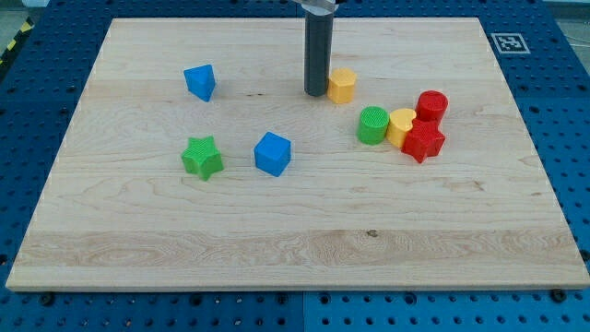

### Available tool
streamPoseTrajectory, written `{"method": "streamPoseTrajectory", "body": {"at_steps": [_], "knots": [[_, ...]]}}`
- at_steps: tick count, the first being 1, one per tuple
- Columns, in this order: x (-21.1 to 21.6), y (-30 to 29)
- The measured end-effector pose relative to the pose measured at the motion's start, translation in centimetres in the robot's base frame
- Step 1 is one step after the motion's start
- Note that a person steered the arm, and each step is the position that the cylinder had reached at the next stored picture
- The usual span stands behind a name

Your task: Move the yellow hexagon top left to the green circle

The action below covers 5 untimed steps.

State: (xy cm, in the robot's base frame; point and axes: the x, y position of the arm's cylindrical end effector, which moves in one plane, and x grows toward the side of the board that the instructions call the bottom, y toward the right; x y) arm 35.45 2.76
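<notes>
The desk (295,244) (a pale wooden board) carries all blocks. My tip (316,93) stands just beside the yellow hexagon (342,85), on its left in the view; contact cannot be confirmed. There is no gripper fitted, so no jaw state applies. The hexagon sits upright near the view's top centre, showing no distinct long axis. The green circle (372,125) lies below and right of it, touching a yellow heart-like block (401,126). Two red blocks (427,124) adjoin that.
</notes>
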Motion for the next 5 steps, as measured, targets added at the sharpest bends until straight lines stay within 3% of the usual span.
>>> {"method": "streamPoseTrajectory", "body": {"at_steps": [5], "knots": [[3.4,3.0]]}}
